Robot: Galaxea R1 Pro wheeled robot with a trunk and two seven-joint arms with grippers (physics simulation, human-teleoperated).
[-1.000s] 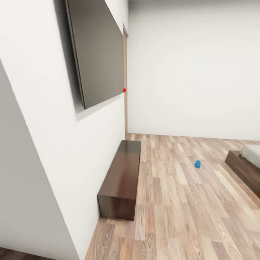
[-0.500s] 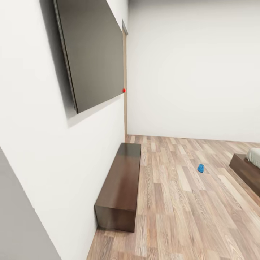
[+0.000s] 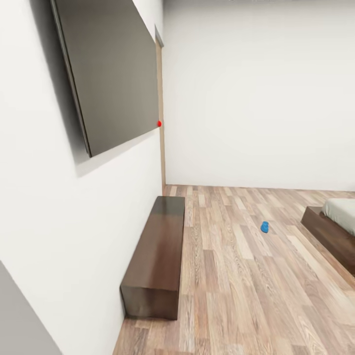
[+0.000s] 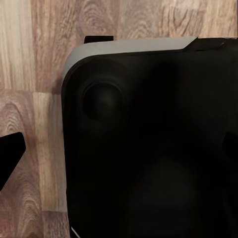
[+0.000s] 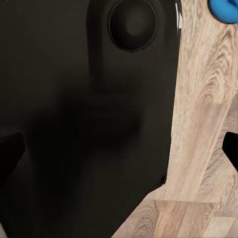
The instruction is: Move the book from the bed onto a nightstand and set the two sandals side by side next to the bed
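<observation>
Robot is in transit through the bedroom. Dark wall panel (image 3: 111, 74) hangs on the left wall, long dark bench (image 3: 155, 254) pushed against the wall below it. One blue sandal (image 3: 265, 227) lies loose on the plank floor (image 3: 236, 296), apart from the bed (image 3: 333, 229) at right. Jaws: both wrist views look down at the robot's dark body (image 4: 148, 144), so I cannot tell their opening; a blue patch (image 5: 224, 10) shows at the edge of the right wrist view.

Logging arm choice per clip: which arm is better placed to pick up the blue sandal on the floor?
Probably the right. In the head view the sandal lies right of centre on the wood floor, near the bed; the bench lines the left wall. It is still far off, so this is tentative.
</observation>
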